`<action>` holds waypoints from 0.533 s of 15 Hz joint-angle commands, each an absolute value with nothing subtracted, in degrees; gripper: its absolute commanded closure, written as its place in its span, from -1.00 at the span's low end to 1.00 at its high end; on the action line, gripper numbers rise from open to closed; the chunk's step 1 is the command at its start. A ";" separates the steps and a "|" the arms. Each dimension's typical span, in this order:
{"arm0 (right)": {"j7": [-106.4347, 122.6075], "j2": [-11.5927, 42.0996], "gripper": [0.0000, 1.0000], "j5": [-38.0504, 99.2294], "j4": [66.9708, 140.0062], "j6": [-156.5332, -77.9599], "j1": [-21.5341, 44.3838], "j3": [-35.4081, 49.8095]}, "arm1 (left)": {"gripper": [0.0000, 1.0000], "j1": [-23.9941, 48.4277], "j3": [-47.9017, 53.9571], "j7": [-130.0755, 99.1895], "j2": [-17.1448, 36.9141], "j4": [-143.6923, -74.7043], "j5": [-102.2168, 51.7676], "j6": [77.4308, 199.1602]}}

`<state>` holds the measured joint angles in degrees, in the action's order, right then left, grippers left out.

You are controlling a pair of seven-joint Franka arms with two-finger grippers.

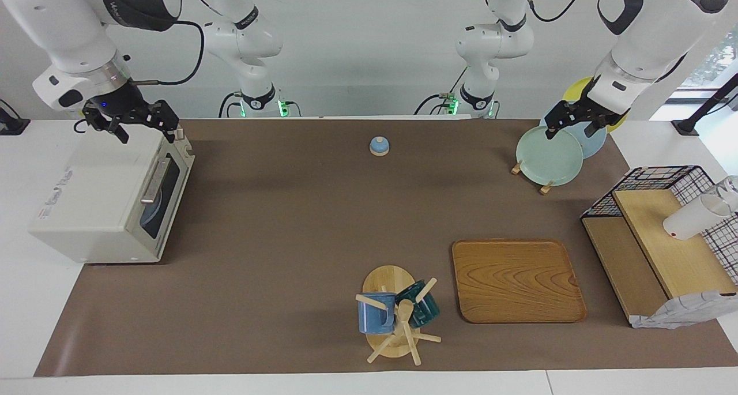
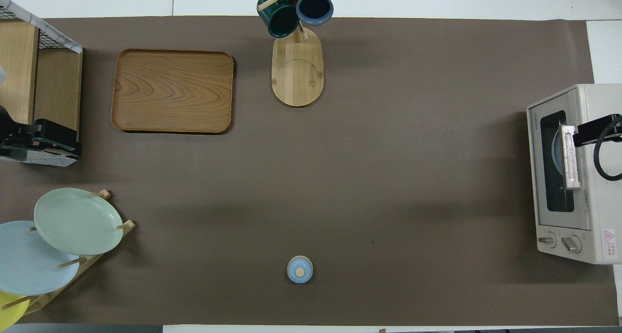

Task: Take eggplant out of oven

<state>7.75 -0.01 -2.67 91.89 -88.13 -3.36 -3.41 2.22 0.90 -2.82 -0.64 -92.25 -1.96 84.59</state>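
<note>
While the oven (image 1: 109,202) door stands closed, right gripper (image 1: 147,124) over its top, fingers apart, left gripper (image 1: 571,121) over plate rack (image 1: 548,155), fingers apart, empty.

I can't make out the eggplant through the oven's (image 1: 109,199) dark door glass. My overhead view crops the oven and the yellow plate (image 2: 9,308) at its edges.

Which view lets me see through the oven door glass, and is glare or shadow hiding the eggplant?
Facing view: oven door glass is dark, only a bluish round shape shows inside, no eggplant discernible. Overhead view: glass equally dark, same bluish shape, partly covered by the door handle. No strong glare; soft arm shadows on the table.
</note>
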 commanded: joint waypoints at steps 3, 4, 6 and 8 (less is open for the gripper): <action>6.86 -0.26 -1.00 -1.32 91.76 -88.42 -3.52 -3.52 | -1.00 1.58 1.14 -2.20 -0.97 -92.29 -2.11 85.08; 6.86 -0.44 -1.00 -1.75 91.84 -88.42 -3.17 -3.52 | -1.00 1.58 1.23 -2.20 -0.97 -92.29 -2.11 85.08; 7.47 -0.44 -1.00 -1.76 92.02 -88.50 -3.25 -3.43 | -1.00 1.58 1.23 -2.20 -0.97 -92.29 -2.11 85.08; 7.56 -0.61 -0.21 -1.76 93.07 -89.90 -3.34 -3.43 | -1.00 1.58 1.14 -2.20 -0.97 -92.29 -2.11 85.08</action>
<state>7.75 -0.05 -2.66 91.90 -88.26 -3.27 -3.40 2.22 0.90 -2.82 -0.64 -92.25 -1.96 84.59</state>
